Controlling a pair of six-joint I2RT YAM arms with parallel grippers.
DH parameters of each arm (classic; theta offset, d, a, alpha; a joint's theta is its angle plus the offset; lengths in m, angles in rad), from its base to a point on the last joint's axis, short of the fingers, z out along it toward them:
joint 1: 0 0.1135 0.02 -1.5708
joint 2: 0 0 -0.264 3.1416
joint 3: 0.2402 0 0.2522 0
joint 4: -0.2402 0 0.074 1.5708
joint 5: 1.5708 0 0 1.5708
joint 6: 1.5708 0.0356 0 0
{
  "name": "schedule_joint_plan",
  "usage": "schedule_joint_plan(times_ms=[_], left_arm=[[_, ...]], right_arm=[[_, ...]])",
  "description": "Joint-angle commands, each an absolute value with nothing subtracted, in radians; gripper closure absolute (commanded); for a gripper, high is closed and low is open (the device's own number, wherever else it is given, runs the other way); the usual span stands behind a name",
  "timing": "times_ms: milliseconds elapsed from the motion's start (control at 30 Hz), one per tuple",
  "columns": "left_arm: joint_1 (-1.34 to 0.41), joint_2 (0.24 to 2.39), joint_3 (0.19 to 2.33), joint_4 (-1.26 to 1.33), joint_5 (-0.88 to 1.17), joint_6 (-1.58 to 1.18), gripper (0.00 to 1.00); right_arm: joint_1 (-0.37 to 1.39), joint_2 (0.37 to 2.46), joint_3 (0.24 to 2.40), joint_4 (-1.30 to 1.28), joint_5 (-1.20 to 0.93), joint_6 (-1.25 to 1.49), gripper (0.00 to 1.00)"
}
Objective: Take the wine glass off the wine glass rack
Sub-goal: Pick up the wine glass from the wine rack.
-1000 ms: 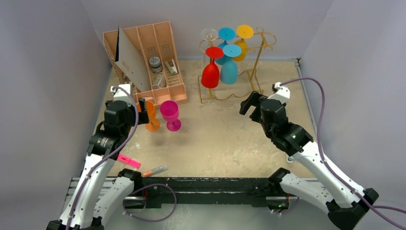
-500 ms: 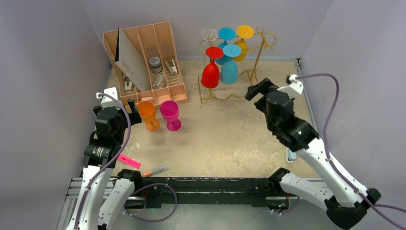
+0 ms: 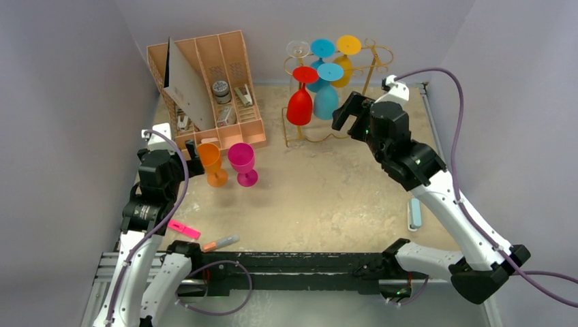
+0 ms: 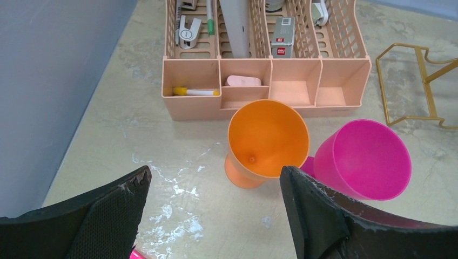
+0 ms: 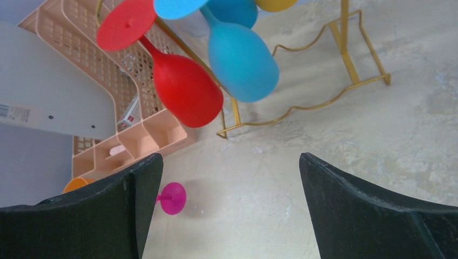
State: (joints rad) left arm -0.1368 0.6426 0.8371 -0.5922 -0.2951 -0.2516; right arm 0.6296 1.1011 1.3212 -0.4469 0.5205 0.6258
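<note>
plastic-looking blue wine glass [image 5: 243, 62] hangs ahead of the right gripper's [image 5: 229, 162] spread, empty jaws (likely light, slick); take the bowl.

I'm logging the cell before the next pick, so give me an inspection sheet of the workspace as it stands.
Surface: mottled beige table.
Job's things: wine glass rack holds red glass, blue glass, yellow glass and others upside down; orange glass and pink glass stand upright on the table.
Clutter: tan organiser, pink marker, grey marker.
Grippers: left gripper open, empty, facing the orange glass; right gripper open, empty, short of the blue glass.
Cables: purple cables loop off both wrists.
Surroundings: plain grey walls.
</note>
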Motion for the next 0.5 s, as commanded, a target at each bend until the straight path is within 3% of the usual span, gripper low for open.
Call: schedule_joint_plan(times_ms=[0,67,167,467], left_arm=[[-0.128,0.633,0.840,-0.559,-0.282,-0.263,0.12],[-0.129,0.632,0.839,-0.555,-0.274,-0.260,0.12],[-0.127,0.634,0.840,-0.559,-0.268,-0.252,0.12],[-0.129,0.603,0.819,-0.558,-0.324,-0.207,0.11]], right_arm=[[0.505,1.176,1.470,-0.471,0.254,0.622,0.02],[0.404,1.236,1.543,-0.524,0.072,0.698,0.04],[0.369,1.282,1.570,-0.505,-0.038,0.725,0.04],[0.326,1.370,1.560,-0.351,-0.160,0.837,0.09]])
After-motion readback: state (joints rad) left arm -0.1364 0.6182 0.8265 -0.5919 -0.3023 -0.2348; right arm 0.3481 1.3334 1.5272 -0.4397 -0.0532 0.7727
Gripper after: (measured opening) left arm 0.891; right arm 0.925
